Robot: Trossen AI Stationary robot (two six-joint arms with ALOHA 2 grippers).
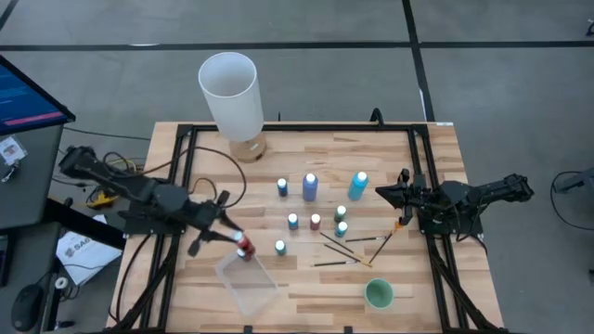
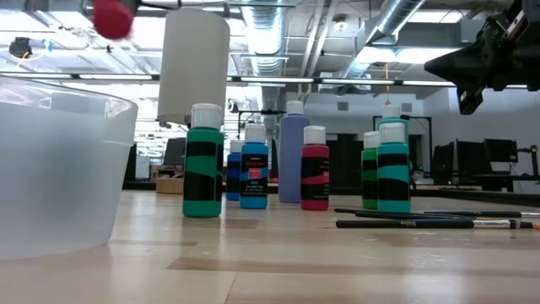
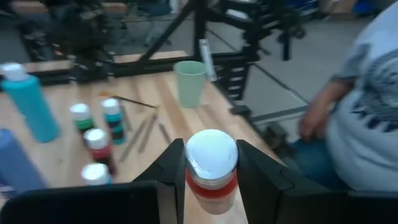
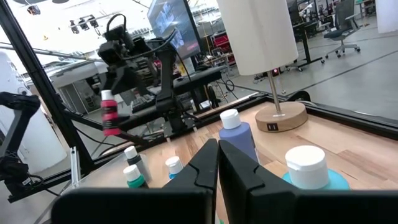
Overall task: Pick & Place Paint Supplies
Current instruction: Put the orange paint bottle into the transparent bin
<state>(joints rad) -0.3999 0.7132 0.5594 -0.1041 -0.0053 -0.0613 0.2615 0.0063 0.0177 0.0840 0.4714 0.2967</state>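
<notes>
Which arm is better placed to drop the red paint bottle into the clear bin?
The left. Its pincer is shut on the red paint bottle, held in the air right at the clear bin. The right pincer is shut and empty, across the table by the teal bottles.

Two dark jointed arms (black cabling), angular black fingers (image 3: 261, 177).
</notes>
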